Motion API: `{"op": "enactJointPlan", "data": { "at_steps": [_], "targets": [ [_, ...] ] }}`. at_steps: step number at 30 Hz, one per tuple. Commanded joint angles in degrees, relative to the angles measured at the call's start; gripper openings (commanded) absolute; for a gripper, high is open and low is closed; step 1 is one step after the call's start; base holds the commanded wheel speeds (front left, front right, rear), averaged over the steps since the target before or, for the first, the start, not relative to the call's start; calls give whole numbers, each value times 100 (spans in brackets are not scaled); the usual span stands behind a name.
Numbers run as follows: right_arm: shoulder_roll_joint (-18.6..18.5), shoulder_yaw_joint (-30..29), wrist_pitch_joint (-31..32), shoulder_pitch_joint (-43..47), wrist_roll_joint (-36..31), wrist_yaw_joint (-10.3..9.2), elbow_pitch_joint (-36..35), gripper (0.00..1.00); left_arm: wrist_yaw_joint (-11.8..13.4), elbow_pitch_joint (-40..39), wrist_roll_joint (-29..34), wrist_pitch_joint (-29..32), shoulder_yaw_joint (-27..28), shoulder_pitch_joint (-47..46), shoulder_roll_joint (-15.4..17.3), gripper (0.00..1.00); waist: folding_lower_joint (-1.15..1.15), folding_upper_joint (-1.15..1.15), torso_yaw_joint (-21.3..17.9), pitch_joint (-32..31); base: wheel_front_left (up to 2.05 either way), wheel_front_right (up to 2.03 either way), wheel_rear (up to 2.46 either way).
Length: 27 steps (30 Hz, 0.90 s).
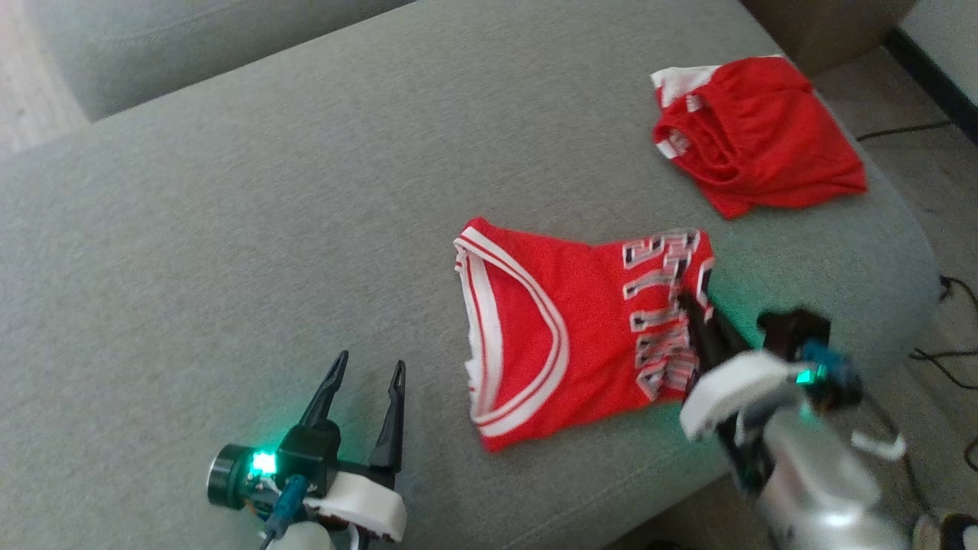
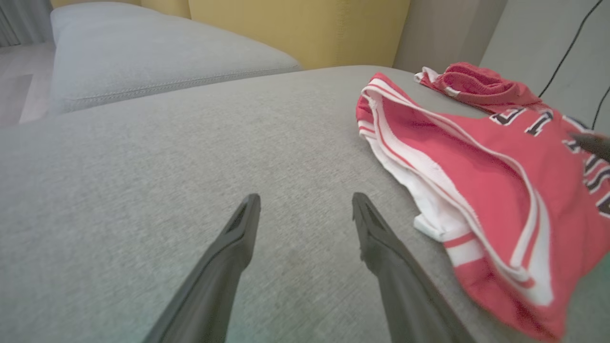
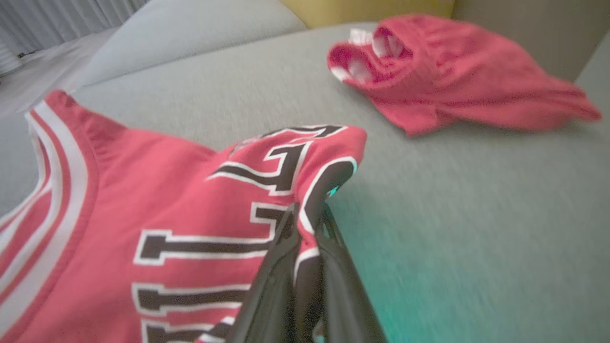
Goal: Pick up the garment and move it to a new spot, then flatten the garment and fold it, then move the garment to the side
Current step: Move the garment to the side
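Observation:
A pair of bright red shorts with white side panels and a gathered waistband lies crumpled at the far right of the grey sofa seat (image 1: 267, 198); it also shows in both wrist views (image 2: 476, 83) (image 3: 452, 90). Nearer to me lies the garment, a red jersey (image 1: 565, 336) with white trim and black-and-white lettering. My right gripper (image 1: 691, 305) is shut on the jersey's lettered right edge, the fabric (image 3: 157, 200) pinched between its fingers (image 3: 307, 212). My left gripper (image 1: 369, 361) stands open over bare cushion, left of the jersey (image 2: 481, 181), nothing between its fingers (image 2: 306, 197).
The seat's right edge drops off just past the shorts and my right arm, with dark cables (image 1: 943, 359) on the floor there. A second grey cushion (image 2: 143, 52) and a yellow backrest (image 2: 295, 28) lie beyond. Bare cushion spreads to the left.

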Motion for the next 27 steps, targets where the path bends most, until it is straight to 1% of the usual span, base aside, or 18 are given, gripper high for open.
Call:
{"op": "enactJointPlan", "data": {
  "at_steps": [1,2,3,8,12,16,17,18,19,22,25,27],
  "targets": [
    [-133,40,-71,-602,-126,-5,-244,0,29,-126,8,-38,118,-238,7,100,0,0,166,84,0,0,0],
    [-201,3,-54,-785,-178,-5,-258,0,32,-122,13,-38,118,-242,7,100,0,0,220,99,0,0,0],
    [-201,3,-54,-785,-178,-5,-258,0,32,-122,13,-38,118,-242,7,100,0,0,220,99,0,0,0],
    [-760,-264,277,-1755,-584,-5,-86,0,13,-72,81,-38,186,-272,7,100,0,0,464,225,0,0,0],
    [-1357,-742,550,-2365,-990,-5,313,0,-23,-38,153,-38,243,-320,7,100,0,0,656,328,0,0,0],
    [-1898,-1365,661,-2714,-1491,-5,768,0,-34,-40,177,-38,258,-372,7,100,0,0,835,408,0,0,0],
    [-1995,-1576,653,-2774,-1621,-5,849,9,-35,-45,187,-38,265,-386,7,100,0,0,866,430,0,0,0],
    [-2087,-1784,622,-2817,-1798,-5,901,78,-32,-52,202,-38,275,-400,7,100,0,0,896,450,0,0,0],
    [-2145,-1998,595,-2846,-1985,-5,934,100,-34,-55,216,-38,293,-413,7,100,0,0,922,463,0,0,0],
    [-2039,-2565,339,-2875,-2367,-5,913,100,-24,-75,244,-38,370,-445,7,100,0,0,991,478,0,0,0],
    [-1667,-2737,80,-2885,-2530,-5,826,100,13,-113,226,-38,462,-441,7,100,0,0,1051,446,0,0,0],
    [-1341,-2779,-19,-2849,-2488,-5,725,100,57,-150,180,-38,542,-412,7,100,0,0,1113,381,0,0,0]
  ]
}}
